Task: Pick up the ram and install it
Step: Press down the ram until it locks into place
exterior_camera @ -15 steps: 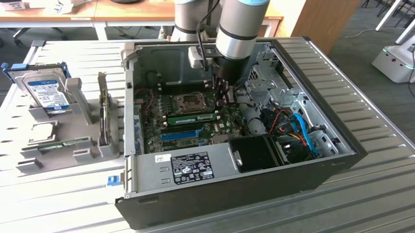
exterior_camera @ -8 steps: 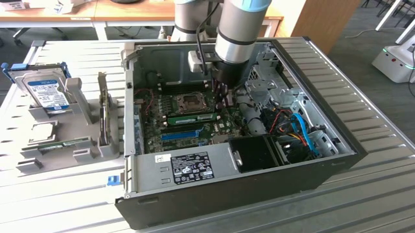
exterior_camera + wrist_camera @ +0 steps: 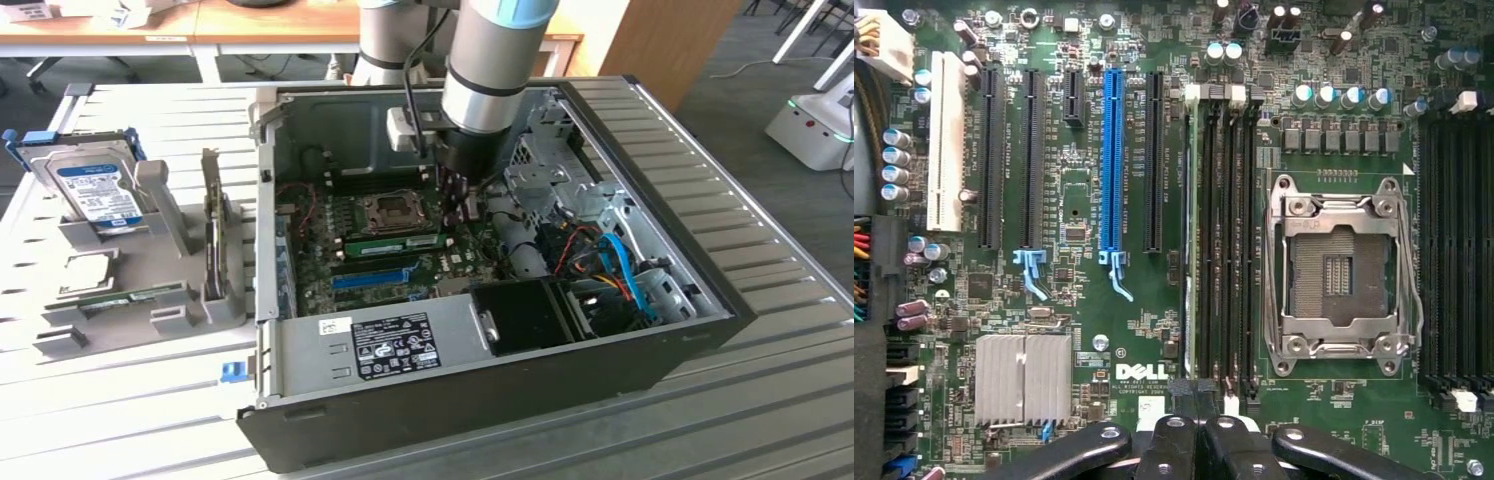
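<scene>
A green ram stick [image 3: 396, 243] stands in a motherboard slot between the CPU socket [image 3: 394, 212] and the blue slot [image 3: 371, 279]. In the wrist view it appears edge-on as a thin pale line [image 3: 1190, 240] in the black memory slot nearest the blue slot [image 3: 1114, 150]. My gripper [image 3: 458, 195] hangs inside the open case, above one end of the memory slots. Its black fingers [image 3: 1199, 430] are pressed together, shut, with nothing between them. I cannot tell whether they touch the stick.
The open computer case [image 3: 667, 340] lies on a slatted table. At the exterior view's left, a grey holder [image 3: 160, 320] carries a hard drive [image 3: 96, 190], an upright dark card [image 3: 211, 240] and another green strip [image 3: 123, 299]. Cables [image 3: 621, 270] crowd the case's right.
</scene>
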`<state>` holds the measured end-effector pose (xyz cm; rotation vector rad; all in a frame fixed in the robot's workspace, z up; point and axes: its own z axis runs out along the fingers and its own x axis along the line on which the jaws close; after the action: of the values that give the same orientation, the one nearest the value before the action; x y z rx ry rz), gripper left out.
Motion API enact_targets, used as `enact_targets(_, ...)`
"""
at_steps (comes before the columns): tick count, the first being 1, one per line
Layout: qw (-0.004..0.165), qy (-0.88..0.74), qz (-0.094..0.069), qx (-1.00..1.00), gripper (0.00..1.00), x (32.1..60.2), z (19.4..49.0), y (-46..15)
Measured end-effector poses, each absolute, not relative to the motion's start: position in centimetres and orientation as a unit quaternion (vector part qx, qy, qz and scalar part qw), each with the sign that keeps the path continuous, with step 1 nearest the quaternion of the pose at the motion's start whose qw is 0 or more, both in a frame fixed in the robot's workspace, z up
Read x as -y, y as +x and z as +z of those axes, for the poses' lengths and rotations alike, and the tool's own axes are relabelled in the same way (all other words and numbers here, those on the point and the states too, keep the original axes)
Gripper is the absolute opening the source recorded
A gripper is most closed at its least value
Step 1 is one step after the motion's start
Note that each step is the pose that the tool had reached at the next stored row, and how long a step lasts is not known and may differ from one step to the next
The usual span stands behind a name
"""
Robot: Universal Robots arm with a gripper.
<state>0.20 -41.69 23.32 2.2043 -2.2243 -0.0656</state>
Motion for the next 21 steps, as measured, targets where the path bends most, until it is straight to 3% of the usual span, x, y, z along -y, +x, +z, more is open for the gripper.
enact_targets(21, 0.005, 0.704, -0.021, 0.710, 0.11, 41.32, 22.57, 0.20)
